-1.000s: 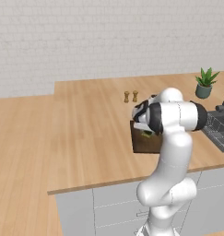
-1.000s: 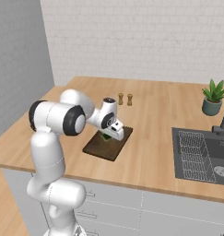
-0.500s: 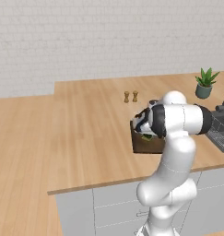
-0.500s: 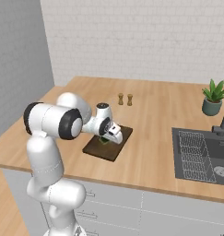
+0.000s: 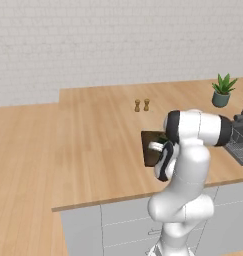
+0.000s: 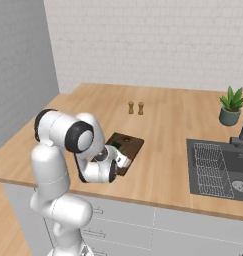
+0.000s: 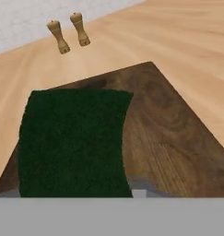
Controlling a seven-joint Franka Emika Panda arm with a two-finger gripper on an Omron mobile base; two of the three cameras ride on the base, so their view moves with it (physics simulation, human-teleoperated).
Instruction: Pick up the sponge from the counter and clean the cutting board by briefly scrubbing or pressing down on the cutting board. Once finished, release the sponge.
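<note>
The dark-green sponge point(image 7: 74, 143) is held just above the dark-brown cutting board point(image 7: 173, 124), covering the board's left part in the hand view. In the right base view a sliver of the sponge point(image 6: 112, 147) shows at the tip of my gripper point(image 6: 116, 152), low over the far half of the cutting board point(image 6: 129, 145). The jaws look shut on the sponge, though the fingertips themselves are hidden. In the left base view my arm covers most of the cutting board point(image 5: 150, 145) on the light-tan counter point(image 5: 93, 130).
Two small wooden shakers point(image 6: 135, 108) stand on the counter beyond the board. A potted plant point(image 6: 232, 105) sits at the far right, behind the dark sink point(image 6: 218, 167). The counter's front edge point(image 6: 143, 202) runs just below my hand.
My hand has come down and drawn back toward the counter's front edge, tilting the sponge up above the board. The board and shakers have not moved.
</note>
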